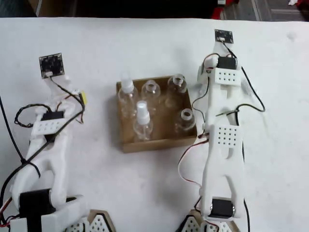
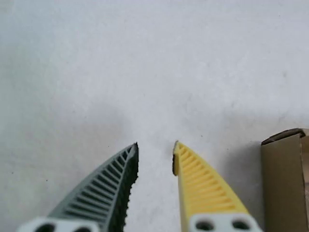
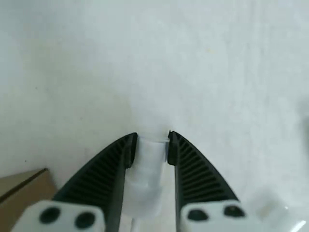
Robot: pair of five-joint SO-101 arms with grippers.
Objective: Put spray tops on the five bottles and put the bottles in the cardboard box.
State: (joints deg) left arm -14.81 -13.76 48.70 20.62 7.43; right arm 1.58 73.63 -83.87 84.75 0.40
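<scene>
Bottles boxed, three of five without sprayers

High view: the cardboard box point(image 1: 159, 143) sits mid-table between the left arm point(image 1: 48, 126) and the right arm point(image 1: 223, 140), with all five bottles upright inside. The two capped bottles point(image 1: 143, 124) stand on the left arm's side and wear white sprayers, while the three open bottles point(image 1: 177, 87) show bare necks, one at the middle of the far wall and two along the right arm's side. Left wrist view: the left gripper point(image 2: 155, 145) is released, its grey and yellow fingers parted over the bare white table point(image 2: 154, 58) with nothing between them and a corner of the box just beside it. Right wrist view: the right gripper point(image 3: 152, 135) is clenched on a white spray top point(image 3: 145, 169), held over the table with a corner of the box nearby.
</scene>
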